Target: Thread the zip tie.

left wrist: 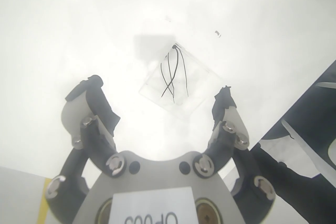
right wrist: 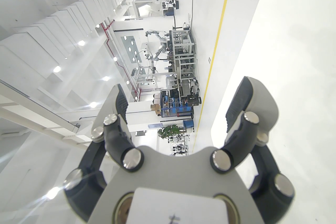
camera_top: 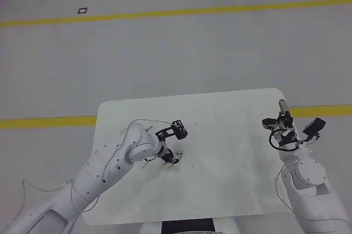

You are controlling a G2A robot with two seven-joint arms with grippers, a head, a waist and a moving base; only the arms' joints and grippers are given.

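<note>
Your left gripper hangs over the left-middle part of the table, pointing down at it. Its fingers are spread wide with nothing between them. Right below it, in the left wrist view, you can see the zip ties: a few thin black strands gathered at one end near a corner of a clear square sheet, fanning out and crossing one another toward its middle. You cannot tell from these pictures whether they lie on the sheet or inside it. The sheet rests flat on the table, turned corner-on to the gripper, and neither finger touches it. A few dark specks dot the table beyond the sheet. In the top view the left gripper sits well inside the table's left half. Your right gripper is well apart from it, at the table's right edge. In the right wrist view that gripper is also spread, holds nothing, and points out along the table edge toward the room.
</note>
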